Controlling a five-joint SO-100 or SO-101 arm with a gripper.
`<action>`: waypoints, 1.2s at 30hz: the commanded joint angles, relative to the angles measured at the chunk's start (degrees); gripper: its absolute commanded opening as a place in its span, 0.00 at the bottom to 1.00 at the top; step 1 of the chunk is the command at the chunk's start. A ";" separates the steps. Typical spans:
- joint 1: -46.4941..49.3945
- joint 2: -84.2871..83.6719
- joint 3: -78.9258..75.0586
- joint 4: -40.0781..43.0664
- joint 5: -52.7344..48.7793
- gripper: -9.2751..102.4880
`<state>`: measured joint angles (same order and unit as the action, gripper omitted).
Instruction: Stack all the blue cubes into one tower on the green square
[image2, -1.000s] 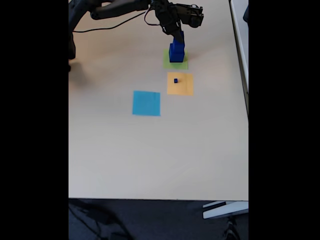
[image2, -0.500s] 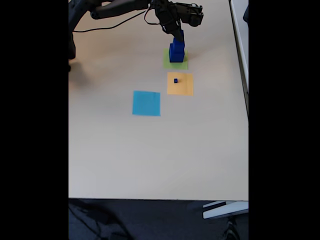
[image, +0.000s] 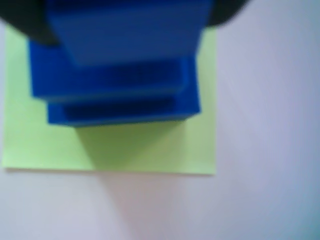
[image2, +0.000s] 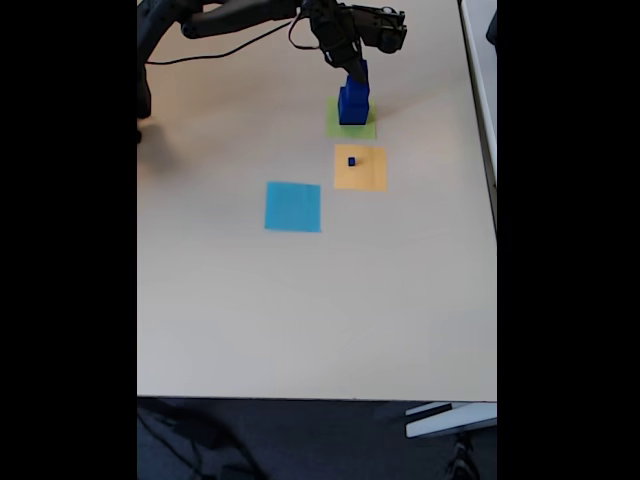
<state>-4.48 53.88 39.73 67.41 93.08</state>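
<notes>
The tower (image2: 352, 104) stands on the green square (image2: 366, 129), a stepped dark blue column with the broadest cube lowest, which is the sensible order since each wider block gives the next a steady seat. In the wrist view the tower (image: 120, 75) sits toward the far side of the green square (image: 140, 147), leaving a bare strip of paper on the near side and throwing a shadow across it.

The gripper (image2: 357, 72) hangs right at the top of the column, reaching down from the arm (image2: 250, 15) above the green square. The uppermost blue block looms large and blurred at the top of the wrist view, flanked by dark shapes that are probably the fingers. They are still clamped on that top cube.

One small blue cube (image2: 352, 161) lies on the orange square (image2: 360, 168), just below the green square in the fixed view. The light blue square (image2: 293, 206) lies further off, down and to the left, on the table (image2: 300, 310).

By my judgement the task is nearly done: the last small cube has yet to crown the column, and it will need a careful, centred set-down.
</notes>
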 joint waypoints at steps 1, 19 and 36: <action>1.05 2.81 0.09 -0.18 -0.97 0.09; 1.41 3.34 0.97 -0.35 -1.49 0.09; 1.49 3.16 0.62 -0.44 -1.85 0.09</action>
<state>-3.52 53.88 41.04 67.41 91.67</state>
